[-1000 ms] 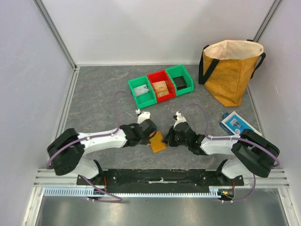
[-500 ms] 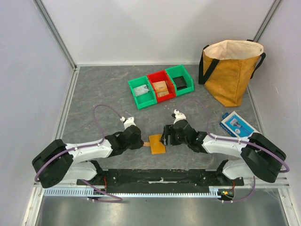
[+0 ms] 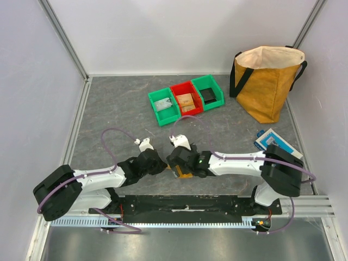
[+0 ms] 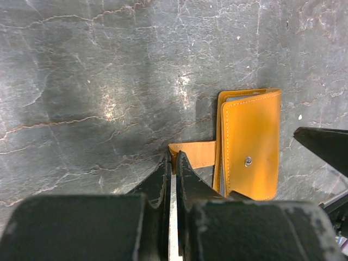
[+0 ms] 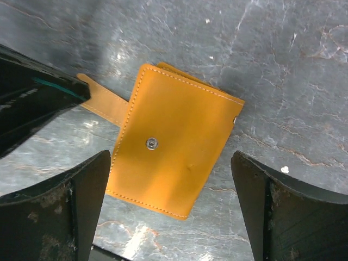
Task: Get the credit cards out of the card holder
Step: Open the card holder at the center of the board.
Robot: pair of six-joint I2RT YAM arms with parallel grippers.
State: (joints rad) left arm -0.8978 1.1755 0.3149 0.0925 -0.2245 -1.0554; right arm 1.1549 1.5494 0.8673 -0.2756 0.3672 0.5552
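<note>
Rectangular stitched tan-leather card holder lies on veined grey tabletop.

Bright, even light — faint glare

White arm links, black joints, purple cables, scuffed black jaws

Tan-orange card holder, gry marbled tbl, mustard bag
</note>
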